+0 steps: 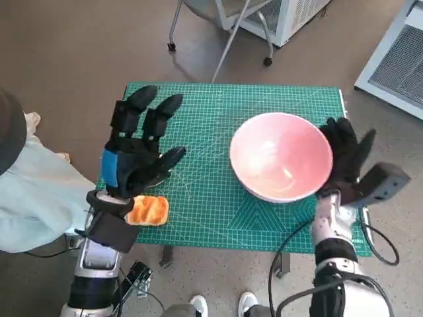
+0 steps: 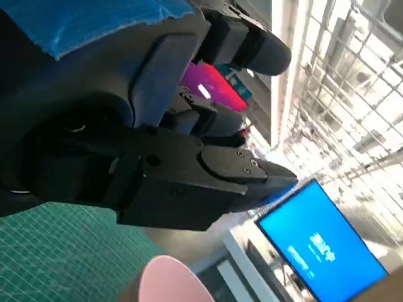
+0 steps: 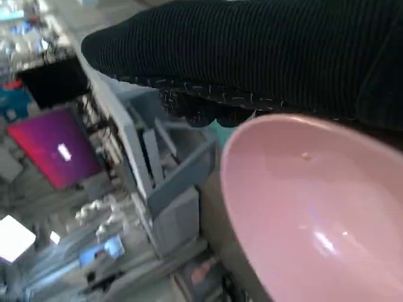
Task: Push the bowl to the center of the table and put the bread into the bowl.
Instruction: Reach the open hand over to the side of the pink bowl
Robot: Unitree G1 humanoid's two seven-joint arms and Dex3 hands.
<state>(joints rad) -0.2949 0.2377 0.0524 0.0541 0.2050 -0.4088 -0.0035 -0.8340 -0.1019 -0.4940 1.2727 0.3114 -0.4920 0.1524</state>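
Observation:
A large pink bowl stands empty on the right half of the green cutting mat. My right hand is against the bowl's right rim with its fingers spread and holds nothing. In the right wrist view the bowl fills the lower part, just under the glove. The bread, a golden piece, lies at the mat's front left edge. My left hand hovers above and just behind the bread, fingers apart, empty. Its black fingers hang over the mat, with the bowl's rim beyond them.
A person in pale clothing sits close to the table's left side. Chair legs on castors and a white unit stand behind the table. Feet show below the front edge. A cable hangs from my right wrist.

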